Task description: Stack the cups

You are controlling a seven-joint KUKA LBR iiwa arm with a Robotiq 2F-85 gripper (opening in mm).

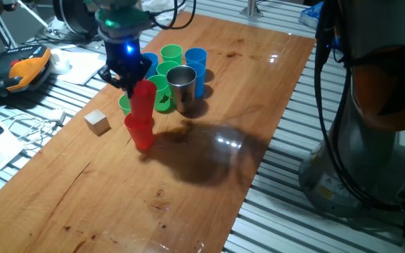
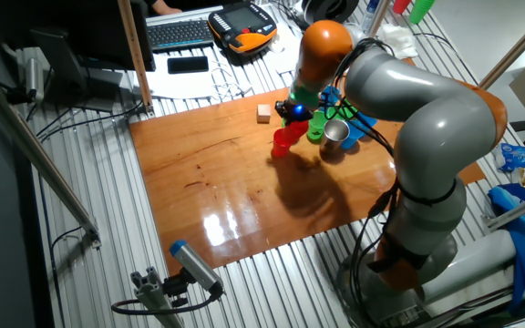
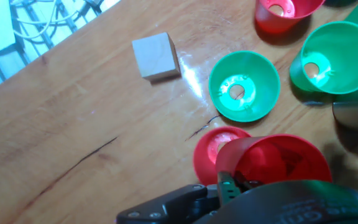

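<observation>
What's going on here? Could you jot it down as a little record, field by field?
held: a red cup in the gripper, jaws shut on it
below it: another red cup standing on the table
contact: held cup looks partly lowered into the lower one; depth unclear
cluster behind: green cups, blue cups, a steel cup
off to the side: wooden cube, apart from the cups

A small pale wooden cube sits alone on the brown wooden tabletop, which rests on a ribbed metal bench. Beyond the tabletop's edge lie an orange-and-black handheld pendant, white cables, papers, and a black keyboard.
</observation>
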